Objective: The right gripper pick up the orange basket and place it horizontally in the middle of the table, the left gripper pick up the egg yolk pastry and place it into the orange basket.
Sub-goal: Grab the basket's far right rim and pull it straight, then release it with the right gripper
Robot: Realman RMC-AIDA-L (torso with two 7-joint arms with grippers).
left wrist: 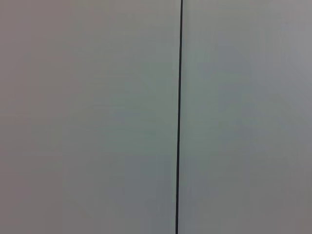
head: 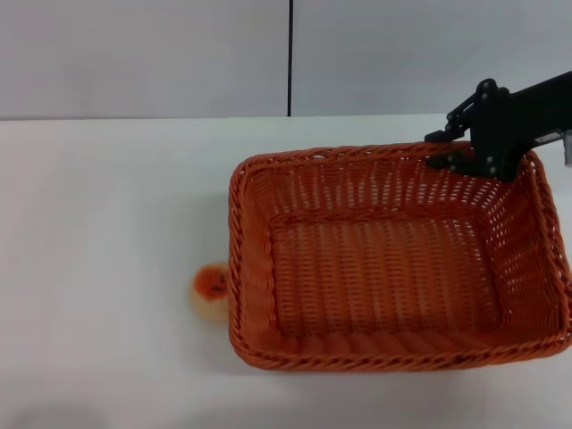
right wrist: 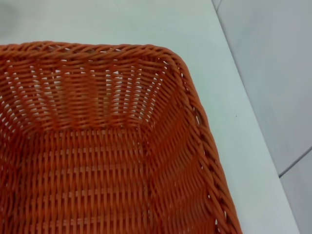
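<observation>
While the pastry point(head: 211, 292) sits toward the near edge of the desk point(head: 107, 232), touching or just beside the basket's left wall, the orange basket point(head: 393, 259) lies with its long axis across the desk, right of middle. At its far right corner the right gripper point(head: 440, 150) hangs over the rim; its jaws look slightly parted, though I cannot tell whether they clamp the weave. No left gripper is in view, yet the pastry lies on its side.
</observation>
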